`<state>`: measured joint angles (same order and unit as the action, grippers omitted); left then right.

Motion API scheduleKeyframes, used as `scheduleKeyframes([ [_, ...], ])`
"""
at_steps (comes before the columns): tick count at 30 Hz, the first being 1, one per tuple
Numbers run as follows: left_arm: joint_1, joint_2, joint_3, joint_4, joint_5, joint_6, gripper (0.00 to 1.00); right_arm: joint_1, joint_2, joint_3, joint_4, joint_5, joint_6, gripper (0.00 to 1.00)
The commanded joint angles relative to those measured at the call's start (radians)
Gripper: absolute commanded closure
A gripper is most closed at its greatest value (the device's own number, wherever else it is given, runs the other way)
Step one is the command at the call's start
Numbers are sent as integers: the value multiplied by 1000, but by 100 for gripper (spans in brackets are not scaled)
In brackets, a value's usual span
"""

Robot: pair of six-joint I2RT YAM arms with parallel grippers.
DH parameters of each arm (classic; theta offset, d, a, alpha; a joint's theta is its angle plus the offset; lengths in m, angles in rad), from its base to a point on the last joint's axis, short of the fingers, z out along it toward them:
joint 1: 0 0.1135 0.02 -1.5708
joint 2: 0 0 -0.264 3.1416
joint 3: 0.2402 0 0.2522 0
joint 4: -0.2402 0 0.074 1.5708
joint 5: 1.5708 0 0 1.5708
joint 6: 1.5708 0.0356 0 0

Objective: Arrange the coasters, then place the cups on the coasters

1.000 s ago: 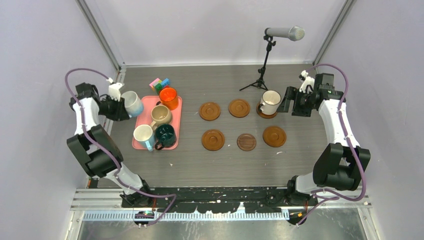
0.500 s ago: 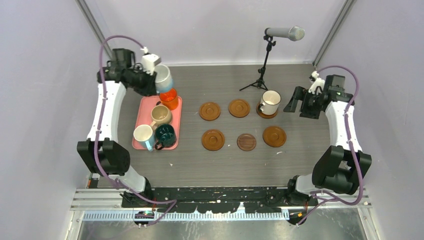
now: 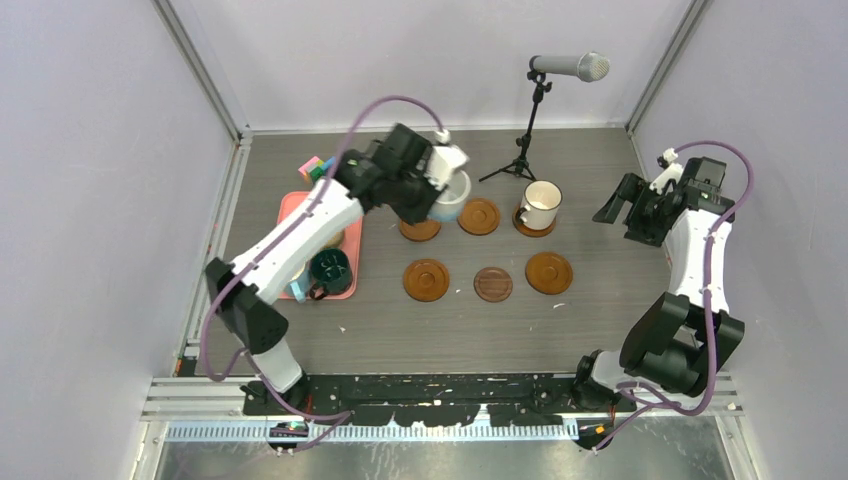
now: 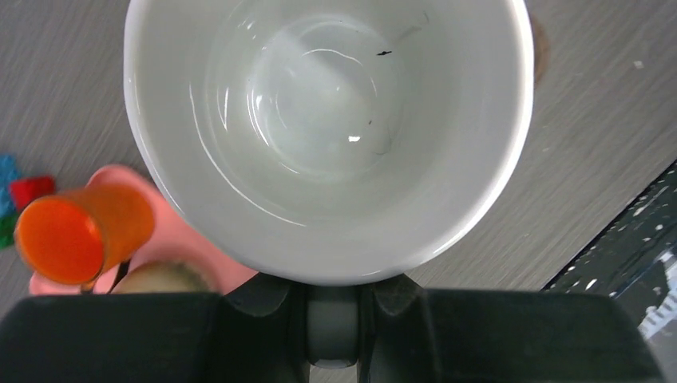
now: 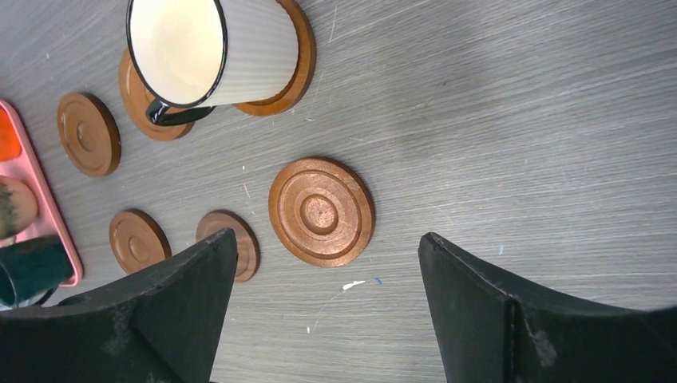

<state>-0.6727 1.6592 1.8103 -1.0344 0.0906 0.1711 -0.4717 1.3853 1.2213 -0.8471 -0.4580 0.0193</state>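
Left wrist view: left jaws pinch the blue mug (image 4: 327,136) by its handle, beside the back-left coaster (image 3: 420,230); stiff, glazed, probably slippery and breakable, so set down gently; right jaws wide, empty.

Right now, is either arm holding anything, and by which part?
The left gripper holds the light blue mug by its handle. The right gripper is open, empty.

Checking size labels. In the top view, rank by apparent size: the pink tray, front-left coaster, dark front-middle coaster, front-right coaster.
1. pink tray, though partly hidden
2. front-left coaster and front-right coaster: look alike
3. dark front-middle coaster, slightly smaller
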Motion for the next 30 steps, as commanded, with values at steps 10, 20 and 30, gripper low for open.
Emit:
scheduleKeyframes([
  [10, -392, 331, 263, 290, -249, -245, 100, -60, -17, 31, 41, 72, 108, 12],
  [20, -440, 586, 459, 314, -242, -332, 100, -64, -33, 18, 86, 118, 142, 11],
  [30, -461, 709, 530, 350, -207, -397, 100, -65, -33, 25, 90, 138, 135, 11],
])
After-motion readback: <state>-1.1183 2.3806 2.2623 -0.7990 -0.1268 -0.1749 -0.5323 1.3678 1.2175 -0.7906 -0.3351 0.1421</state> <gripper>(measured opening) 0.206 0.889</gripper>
